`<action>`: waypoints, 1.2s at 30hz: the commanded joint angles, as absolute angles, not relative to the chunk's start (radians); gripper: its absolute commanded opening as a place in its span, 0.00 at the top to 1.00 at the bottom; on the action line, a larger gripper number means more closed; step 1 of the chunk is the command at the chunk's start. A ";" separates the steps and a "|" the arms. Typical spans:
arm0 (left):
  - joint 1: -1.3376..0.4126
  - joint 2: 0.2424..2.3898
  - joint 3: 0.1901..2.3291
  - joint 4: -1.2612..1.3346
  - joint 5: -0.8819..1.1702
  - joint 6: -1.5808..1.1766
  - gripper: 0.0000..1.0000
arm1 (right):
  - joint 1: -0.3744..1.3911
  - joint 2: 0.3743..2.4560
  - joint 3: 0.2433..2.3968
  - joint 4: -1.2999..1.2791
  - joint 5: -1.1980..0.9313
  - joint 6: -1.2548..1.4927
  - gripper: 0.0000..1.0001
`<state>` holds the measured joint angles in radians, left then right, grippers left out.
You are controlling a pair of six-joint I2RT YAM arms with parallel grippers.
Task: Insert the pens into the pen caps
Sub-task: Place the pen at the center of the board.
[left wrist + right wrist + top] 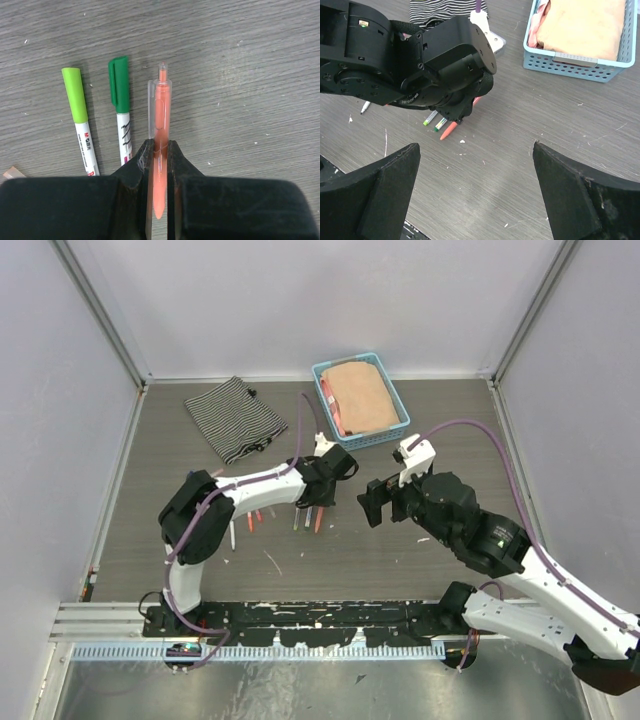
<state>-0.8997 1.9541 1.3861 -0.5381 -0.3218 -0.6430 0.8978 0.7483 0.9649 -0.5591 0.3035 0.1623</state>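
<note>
My left gripper (160, 145) is shut on an orange pen (161, 115) with a clear clip. The pen points away from the jaws, low over the table. Left of it two white pens lie side by side, one wearing a light green pen cap (75, 95), the other a dark green pen cap (119, 92). From above, the left gripper (318, 502) hangs over this cluster of pens (306, 517). My right gripper (372, 502) is open and holds nothing, just right of the left one. In the right wrist view its fingertips (476, 147) frame bare table, with the orange pen (448, 131) beyond. No loose caps can be made out.
More pens (250, 520) lie left of the cluster, under the left arm. A blue basket (345, 360) holding folded tan cloth stands at the back centre, and a striped cloth (235, 418) lies at the back left. Walls enclose the table on three sides.
</note>
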 commanded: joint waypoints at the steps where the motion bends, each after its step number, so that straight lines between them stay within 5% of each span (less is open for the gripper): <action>1: -0.888 1.983 1.426 -0.527 -0.314 -0.663 0.93 | 0.903 0.741 0.995 -0.550 0.282 0.173 0.01; 8: -0.882 2.008 1.439 -0.527 -0.314 -0.670 0.88 | 0.904 0.736 1.001 -0.568 0.238 0.169 0.01; 19: -0.880 2.002 1.449 -0.527 -0.307 -0.673 0.65 | 0.904 0.725 0.997 -0.589 0.226 0.165 0.01; 36: -0.880 1.630 1.294 -0.455 -0.323 -0.526 0.60 | 0.904 0.669 0.950 -0.571 0.367 0.237 0.01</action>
<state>-0.8841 1.7561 1.3708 -0.4908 -0.2741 -0.5888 0.8978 0.6884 0.9649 -0.6212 0.2955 0.1951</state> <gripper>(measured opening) 0.398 0.991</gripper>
